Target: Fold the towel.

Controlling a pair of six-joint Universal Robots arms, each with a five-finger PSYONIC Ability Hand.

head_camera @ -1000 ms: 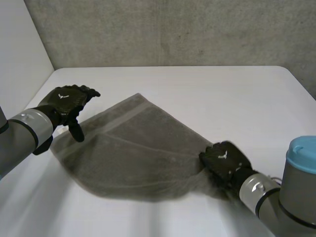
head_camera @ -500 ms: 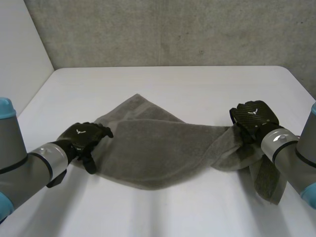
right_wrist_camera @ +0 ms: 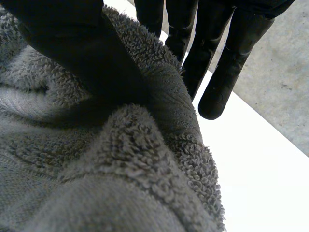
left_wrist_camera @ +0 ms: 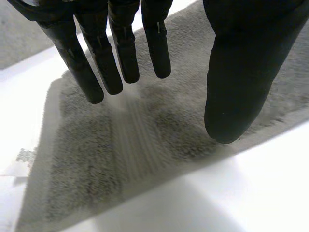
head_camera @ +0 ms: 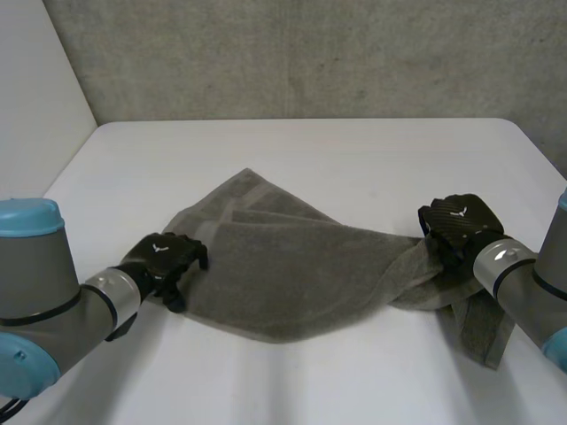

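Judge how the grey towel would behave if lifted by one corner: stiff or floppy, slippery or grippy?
Probably floppy: the towel bunches and sags where the right hand pinches it. Likely grippy, since its looped pile looks coarse. Seemingly light, as its middle lies thin and flat on the table.

Rough looped terry towel [head_camera: 292,274], smooth matt white table [head_camera: 354,159]

Legible words, numbers, brand names: none.
Markings: one small white winged emblem [head_camera: 160,249], without letters, on the back of the left hand [head_camera: 168,258] and of the right hand [head_camera: 461,226].
Label: white tag [left_wrist_camera: 21,157] at the towel [left_wrist_camera: 159,125] edge; grey print unreadable.
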